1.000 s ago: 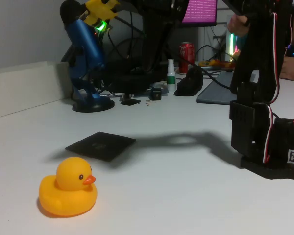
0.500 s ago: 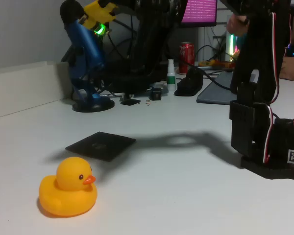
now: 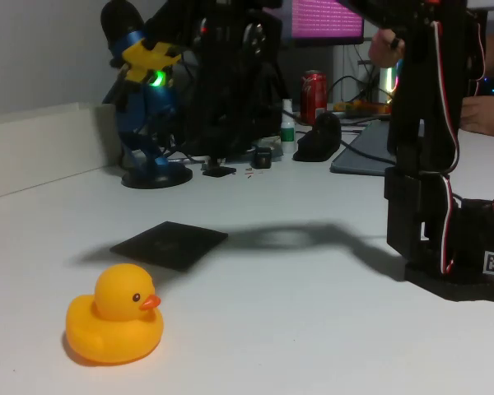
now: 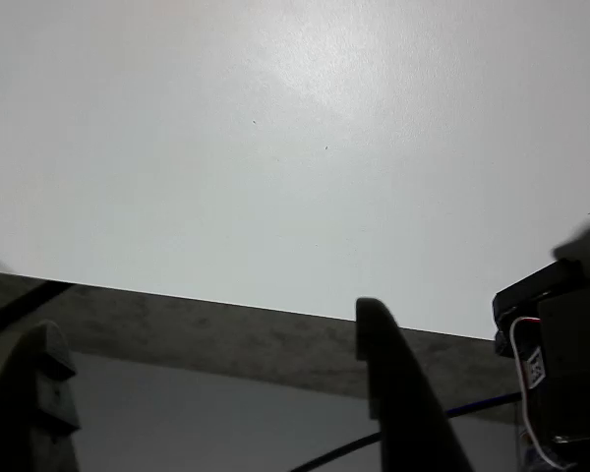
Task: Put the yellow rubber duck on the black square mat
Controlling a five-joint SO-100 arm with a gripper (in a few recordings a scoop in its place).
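Sitting clear of black square mat [image 3: 170,243]: yellow rubber duck [image 3: 115,325].

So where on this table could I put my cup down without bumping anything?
The widest bare stretch of the table lies between the yellow rubber duck and the black arm base. The left side, beyond the black square mat, is also free. The back is crowded: a blue stand, cables, a red can.

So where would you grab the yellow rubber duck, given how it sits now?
Judging from the fixed view, take the yellow rubber duck from above, fingers closing across its round head: it sits upright, beak to the picture's right, and the head is narrower than the wide, low body.
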